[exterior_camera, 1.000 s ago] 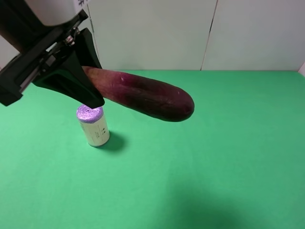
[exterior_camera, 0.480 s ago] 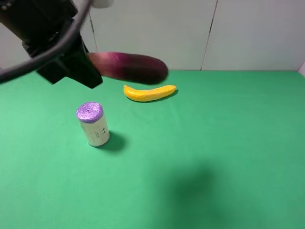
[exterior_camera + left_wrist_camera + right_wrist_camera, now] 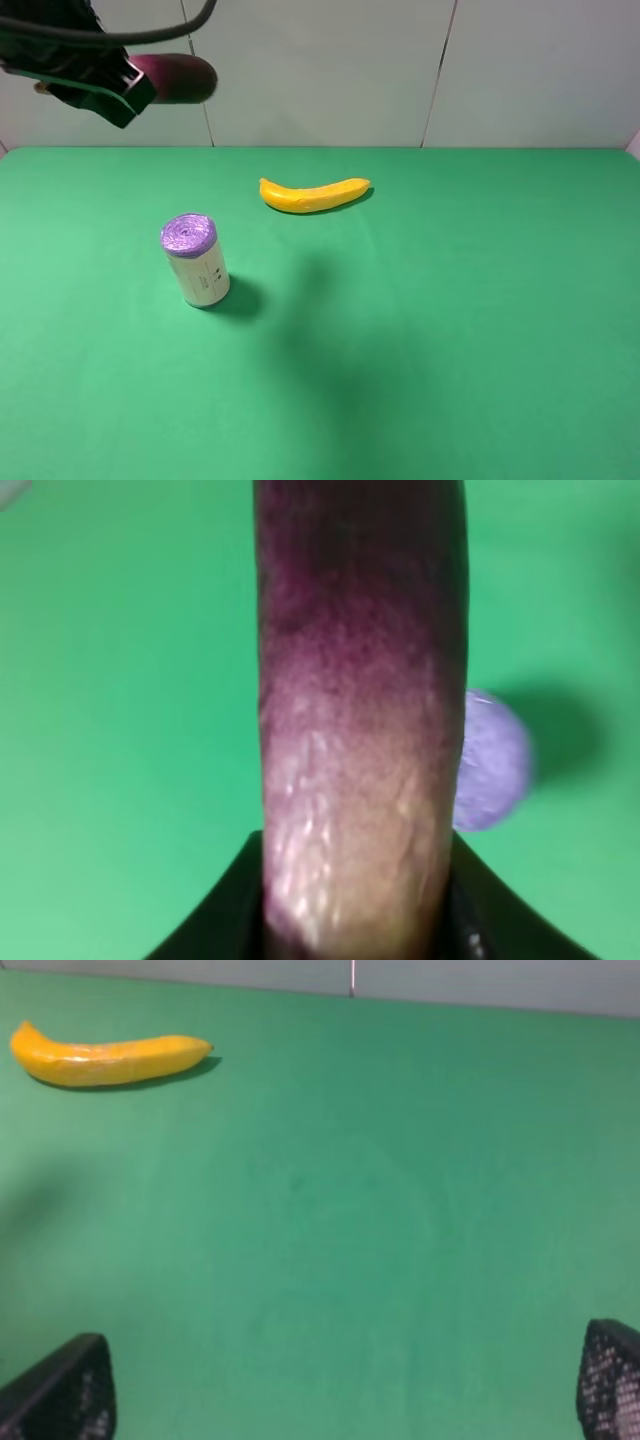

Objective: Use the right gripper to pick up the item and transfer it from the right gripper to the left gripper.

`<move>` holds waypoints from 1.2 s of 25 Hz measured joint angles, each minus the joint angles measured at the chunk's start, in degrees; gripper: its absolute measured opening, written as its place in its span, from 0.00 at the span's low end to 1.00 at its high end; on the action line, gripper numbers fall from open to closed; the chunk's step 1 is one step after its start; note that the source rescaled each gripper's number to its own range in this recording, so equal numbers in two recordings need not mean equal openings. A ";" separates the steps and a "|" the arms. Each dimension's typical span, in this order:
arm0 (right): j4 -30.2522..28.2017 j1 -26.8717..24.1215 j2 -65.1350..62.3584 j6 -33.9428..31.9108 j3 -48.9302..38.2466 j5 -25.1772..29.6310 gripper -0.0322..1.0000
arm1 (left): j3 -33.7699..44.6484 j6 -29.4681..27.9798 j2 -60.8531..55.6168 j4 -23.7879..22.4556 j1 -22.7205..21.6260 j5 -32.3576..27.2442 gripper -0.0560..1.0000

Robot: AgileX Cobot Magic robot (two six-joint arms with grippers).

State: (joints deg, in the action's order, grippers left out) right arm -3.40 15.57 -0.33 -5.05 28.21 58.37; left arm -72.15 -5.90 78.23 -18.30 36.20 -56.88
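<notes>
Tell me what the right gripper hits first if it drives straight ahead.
Probably the bare green table: the right gripper, open, has only its surface ahead. The banana lies well off that line; depth is hard to judge.

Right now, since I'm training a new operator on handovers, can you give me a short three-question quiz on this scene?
1. True or false: the left gripper holds the eggplant up off the green table.
2. Which thing stands upright on the table? A. the banana B. the purple-topped roll C. the eggplant
3. Fill in: the right gripper is empty, with its jaws ____.
Key: 1 true; 2 B; 3 open.
</notes>
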 joint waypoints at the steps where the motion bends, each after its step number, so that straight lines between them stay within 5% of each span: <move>1: 0.00 0.00 0.00 0.00 0.00 0.00 1.00 | 0.00 -1.44 0.35 -0.39 -0.99 0.05 0.05; 12: 0.00 0.00 0.00 0.00 0.00 0.00 1.00 | 0.40 -4.79 5.93 7.63 -17.23 7.74 0.05; 30: 0.00 0.00 0.00 0.00 0.00 0.07 1.00 | 12.89 -4.86 17.13 8.61 -20.06 28.63 0.05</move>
State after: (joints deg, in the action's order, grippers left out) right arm -3.40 15.57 -0.33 -5.05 28.21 58.44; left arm -59.25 -10.77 95.36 -9.70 16.14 -28.24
